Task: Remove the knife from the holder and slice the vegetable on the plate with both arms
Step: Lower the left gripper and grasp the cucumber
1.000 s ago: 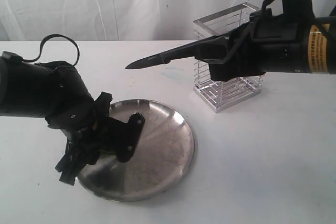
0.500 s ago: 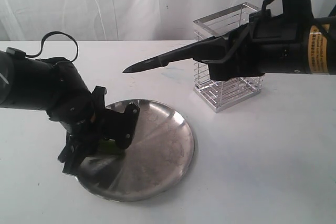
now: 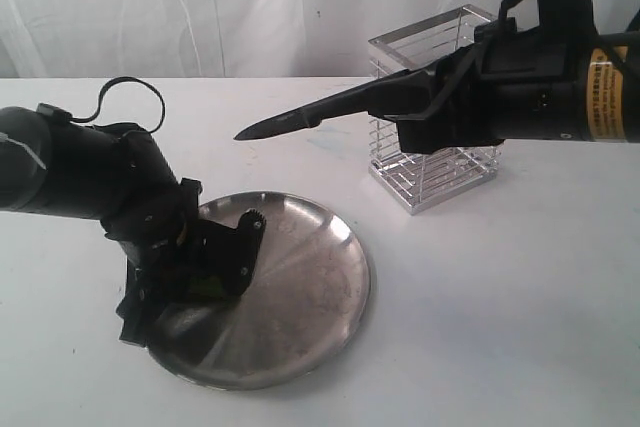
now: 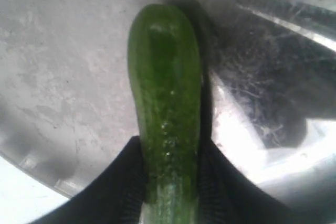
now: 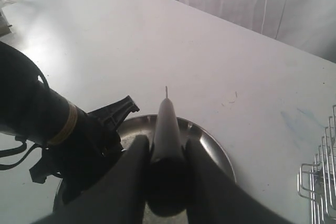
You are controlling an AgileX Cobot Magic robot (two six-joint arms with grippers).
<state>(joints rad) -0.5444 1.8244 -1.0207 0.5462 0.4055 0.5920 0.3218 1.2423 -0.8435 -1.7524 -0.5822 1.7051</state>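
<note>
Left gripper [image 3: 195, 275] at lower left pinches just one end of the cucumber [image 4: 165, 103], so the knife [image 3: 330, 107] clamped in the right gripper [image 5: 165, 148] won't roll it across the slick plate [image 3: 325, 282].

The yellow-orange label [image 3: 603, 93] on the right arm [image 3: 520, 97] bears print too small to read.

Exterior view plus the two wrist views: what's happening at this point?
The left tool grips one end of a dark green glossy cucumber lying on the round stainless-steel plate. The right tool holds a long dark-bladed kitchen knife in the air, out of the tall silver wire holder, its tip aimed toward the plate. The visible part of the cucumber is uncut.
</note>
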